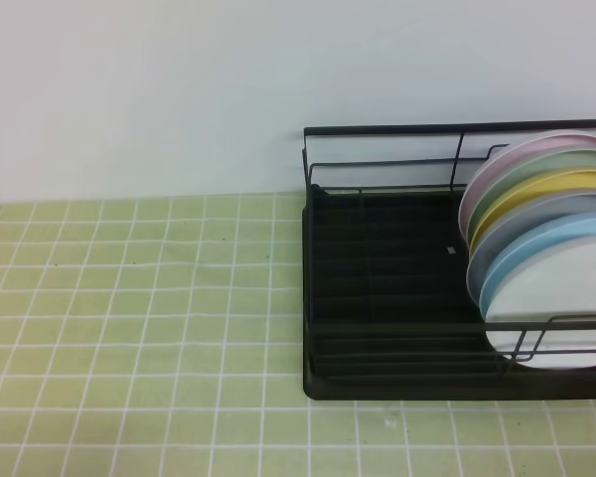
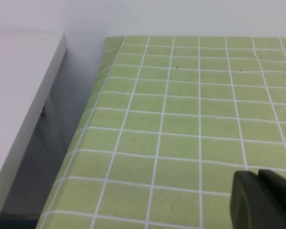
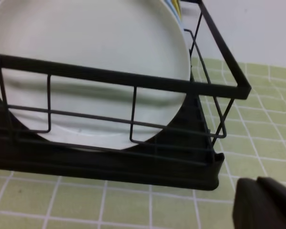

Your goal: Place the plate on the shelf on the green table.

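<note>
Both grippers closed, empty; plate (image 3: 86,62) stood upright in shelf (image 3: 133,83), just beyond right gripper (image 3: 264,202), left gripper (image 2: 262,200) far.

Five coloured plates stand on edge in a row, overlapping: pink plate (image 1: 536,149) rearmost, then green plate (image 1: 556,164), yellow plate (image 1: 566,189), grey plate (image 1: 566,214), and light blue plate (image 1: 566,243) foremost. A plain white wall (image 1: 179,89) runs behind. A white ledge (image 2: 19,86) lies leftward.
</note>
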You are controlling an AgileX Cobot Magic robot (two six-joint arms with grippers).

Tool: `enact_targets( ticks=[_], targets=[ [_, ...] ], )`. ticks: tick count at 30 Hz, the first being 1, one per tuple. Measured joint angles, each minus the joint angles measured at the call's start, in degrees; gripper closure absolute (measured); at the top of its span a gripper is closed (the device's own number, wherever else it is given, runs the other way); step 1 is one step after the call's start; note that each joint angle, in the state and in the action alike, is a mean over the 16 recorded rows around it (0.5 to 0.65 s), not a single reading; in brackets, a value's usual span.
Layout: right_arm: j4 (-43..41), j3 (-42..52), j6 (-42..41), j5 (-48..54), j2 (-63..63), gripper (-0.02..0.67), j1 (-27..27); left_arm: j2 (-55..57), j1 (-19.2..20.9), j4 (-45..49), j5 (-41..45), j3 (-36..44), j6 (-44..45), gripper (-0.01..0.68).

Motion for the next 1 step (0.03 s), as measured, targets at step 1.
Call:
enact_targets(
  ticks=[1],
  targets=[
    [0.0,0.0,0.0,-0.1,0.0,0.652,0.0,0.0,0.0,0.0,0.0,0.0,0.0,0.673]
  ],
)
